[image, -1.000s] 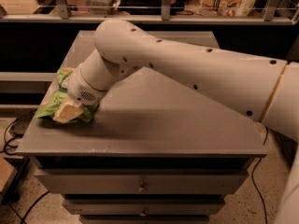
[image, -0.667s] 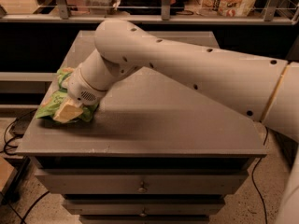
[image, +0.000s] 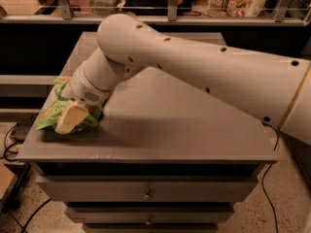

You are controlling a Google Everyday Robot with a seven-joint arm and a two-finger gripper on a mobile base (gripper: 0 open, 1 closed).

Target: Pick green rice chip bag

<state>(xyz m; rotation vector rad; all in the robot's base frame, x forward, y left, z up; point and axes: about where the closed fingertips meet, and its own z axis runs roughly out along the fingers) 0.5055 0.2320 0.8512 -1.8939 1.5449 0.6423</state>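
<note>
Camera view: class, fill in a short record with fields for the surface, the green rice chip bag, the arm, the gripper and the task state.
Surface: grey top of a drawer cabinet
Green rice chip bag: crumpled, lying near the top's front left corner
Arm: reaches in from the right, across the top and down to the bag
Gripper: at the bag, mostly hidden behind the wrist
Task state: bag not yet lifted; it rests on the top
</note>
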